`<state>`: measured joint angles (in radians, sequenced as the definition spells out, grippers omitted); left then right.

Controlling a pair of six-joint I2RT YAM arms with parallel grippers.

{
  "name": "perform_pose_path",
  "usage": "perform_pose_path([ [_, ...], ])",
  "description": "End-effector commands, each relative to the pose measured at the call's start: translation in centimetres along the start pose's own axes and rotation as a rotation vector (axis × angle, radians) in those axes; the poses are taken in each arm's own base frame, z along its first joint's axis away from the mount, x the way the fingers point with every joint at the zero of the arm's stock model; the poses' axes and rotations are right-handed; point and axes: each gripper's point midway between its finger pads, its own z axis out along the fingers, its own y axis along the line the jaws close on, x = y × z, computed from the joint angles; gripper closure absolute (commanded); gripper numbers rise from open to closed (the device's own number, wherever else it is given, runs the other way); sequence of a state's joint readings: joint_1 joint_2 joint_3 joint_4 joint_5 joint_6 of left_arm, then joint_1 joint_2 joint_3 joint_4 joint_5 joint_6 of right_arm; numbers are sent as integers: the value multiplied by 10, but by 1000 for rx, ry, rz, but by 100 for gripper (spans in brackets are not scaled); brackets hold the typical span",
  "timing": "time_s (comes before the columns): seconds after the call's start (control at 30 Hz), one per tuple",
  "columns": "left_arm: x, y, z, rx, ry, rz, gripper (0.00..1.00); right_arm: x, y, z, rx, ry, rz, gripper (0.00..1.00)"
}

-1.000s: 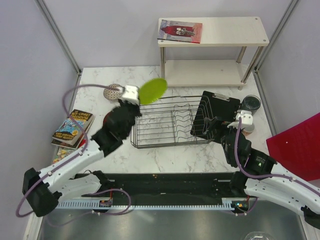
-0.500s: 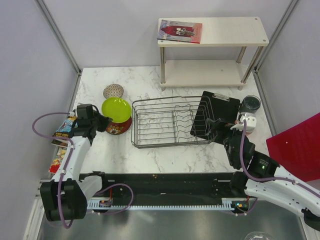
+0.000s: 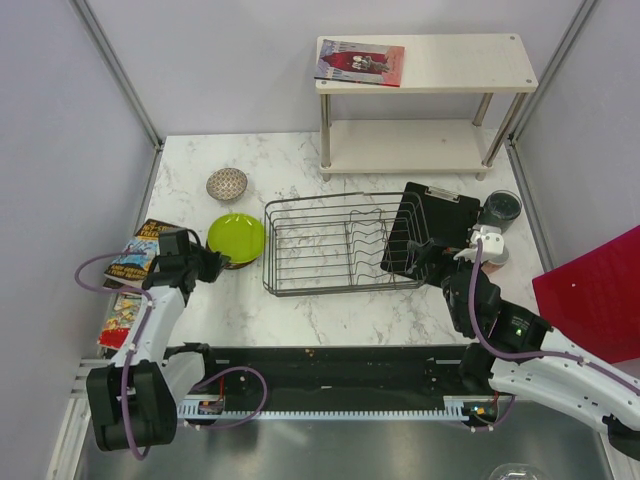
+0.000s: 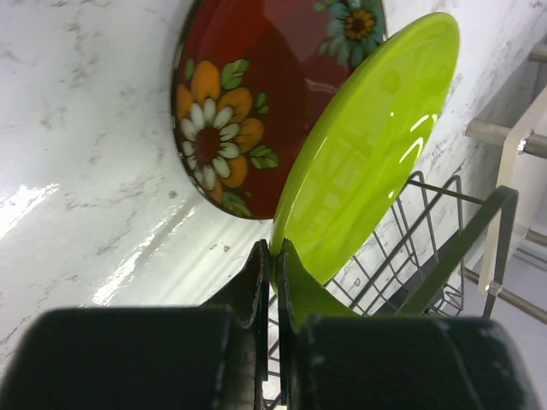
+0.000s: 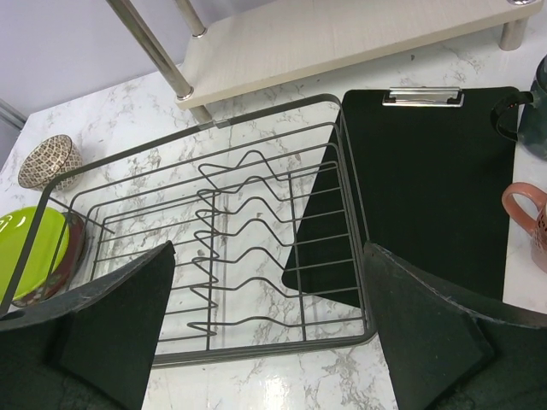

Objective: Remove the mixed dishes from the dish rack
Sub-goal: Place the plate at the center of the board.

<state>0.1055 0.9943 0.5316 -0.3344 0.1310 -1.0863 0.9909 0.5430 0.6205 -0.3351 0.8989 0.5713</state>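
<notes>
My left gripper is shut on the rim of the lime-green plate. It holds the plate tilted over the red patterned dish, which lies on the table left of the dish rack. The rack holds no dishes. The grey-beige bowl stands behind the plate. My right gripper is open and empty over the rack's near right corner. The dark cup and the pink cup stand right of the rack.
A black clipboard lies partly under the rack's right end. Books lie at the left table edge. A white two-tier shelf with a book stands at the back. A red board is at the right.
My left arm carried the green plate from above the rack's left end down to the left, over the red dish. The right arm barely moved.
</notes>
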Motion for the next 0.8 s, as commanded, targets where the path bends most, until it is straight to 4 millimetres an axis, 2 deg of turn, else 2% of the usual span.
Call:
perform_pose_path([
  [0.0, -22, -11, -2, 63, -97, -91, 98, -5, 5, -1, -17, -6, 23, 2],
  [0.07, -25, -10, 0, 57, -101, -103, 98, -3, 5, -1, -20, -2, 22, 2],
  [0.43, -13, 16, 34, -28, -26, -172, 98, -4, 5, 0, -17, -7, 11, 3],
  [0.6, -9, 24, 42, -62, -3, -172, 98, -2, 4, -1, -21, -4, 11, 3],
  [0.63, -9, 25, 43, -63, -2, -172, 96, -2, 4, 0, -19, -4, 11, 3],
  [0.67, -10, 25, 43, -65, -3, -170, 87, -2, 4, 0, -20, -5, 15, 3],
  [0.73, -10, 22, 43, -58, 1, -160, 75, -1, 4, 0, -19, -3, 13, 3],
  [0.77, -10, 20, 42, -53, 3, -154, 63, -1, 4, 0, -19, -3, 13, 2],
])
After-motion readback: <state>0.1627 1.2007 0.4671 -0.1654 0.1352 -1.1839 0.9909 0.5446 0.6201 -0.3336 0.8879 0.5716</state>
